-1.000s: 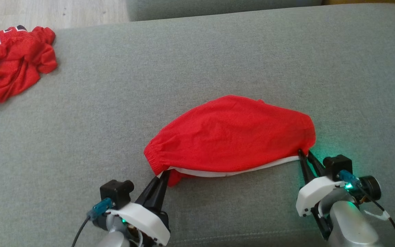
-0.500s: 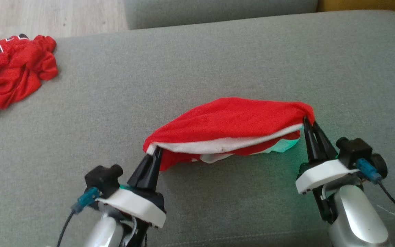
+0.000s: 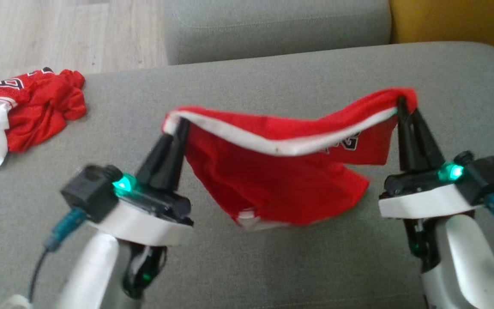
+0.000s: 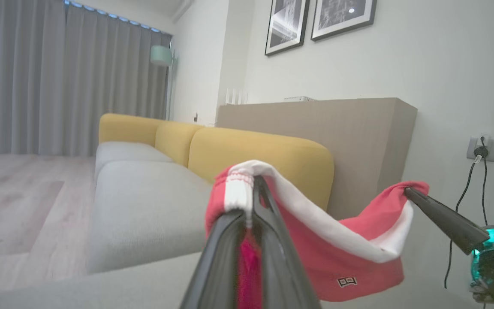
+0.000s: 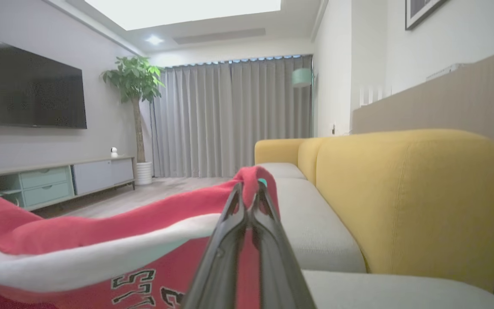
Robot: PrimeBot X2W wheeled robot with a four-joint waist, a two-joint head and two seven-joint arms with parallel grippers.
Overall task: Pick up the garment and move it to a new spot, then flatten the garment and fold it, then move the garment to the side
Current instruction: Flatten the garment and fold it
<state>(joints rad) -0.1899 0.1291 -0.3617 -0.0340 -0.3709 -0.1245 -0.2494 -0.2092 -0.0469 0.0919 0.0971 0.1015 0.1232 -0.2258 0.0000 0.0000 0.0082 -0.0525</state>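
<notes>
In the head view two garments are counted: one garment (image 3: 281, 171) is held stretched above the sofa (image 3: 272, 266), its white band clamped at either end by the left end effector (image 3: 180, 124) and the right end effector (image 3: 401, 103); a second garment (image 3: 28, 111) lies crumpled far left. In the left wrist view two fingers (image 4: 221, 257) are closed on the band; in the right wrist view two fingers (image 5: 221, 266) are likewise closed on the cloth.

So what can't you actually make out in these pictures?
- Print on the held red garment: head view, white band droops over it; right wrist view, bottom edge cuts it.
- Small label: left wrist view, too small to read.
- Crumpled red jersey: head view, left edge cuts it off.
</notes>
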